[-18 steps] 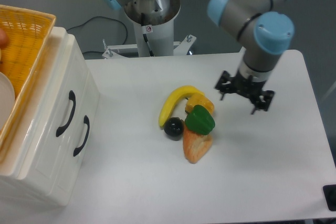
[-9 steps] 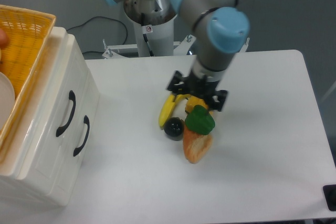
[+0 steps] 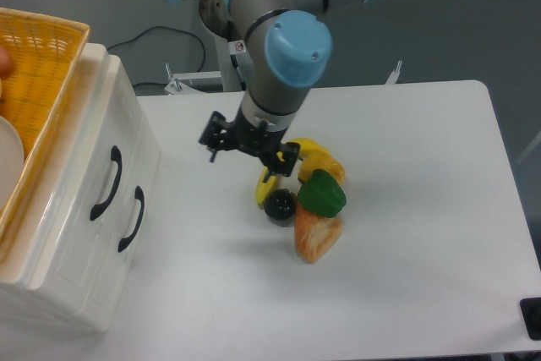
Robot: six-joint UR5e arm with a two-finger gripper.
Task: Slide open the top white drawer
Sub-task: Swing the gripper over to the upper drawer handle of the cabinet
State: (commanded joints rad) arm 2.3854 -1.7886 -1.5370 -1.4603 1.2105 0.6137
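Observation:
The white cabinet stands at the table's left edge with both drawers closed. The top white drawer (image 3: 121, 137) is the upper one, and its curved black handle (image 3: 106, 182) faces right. My gripper (image 3: 243, 158) hangs above the table to the right of the cabinet, well apart from the handle. It is open, with nothing between its fingers. It sits just left of the pile of toy food.
The lower drawer's black handle (image 3: 131, 218) sits just below the top one. A yellow woven basket (image 3: 42, 57) rests on the cabinet. A banana (image 3: 269, 180), black ball (image 3: 278, 205), green pepper (image 3: 322, 193) and orange piece (image 3: 316, 236) lie mid-table. The robot base (image 3: 245, 48) stands behind.
The arm has swung from the right side of the table leftward over the toy food, and the gripper is now much closer to the cabinet. The drawers have not moved.

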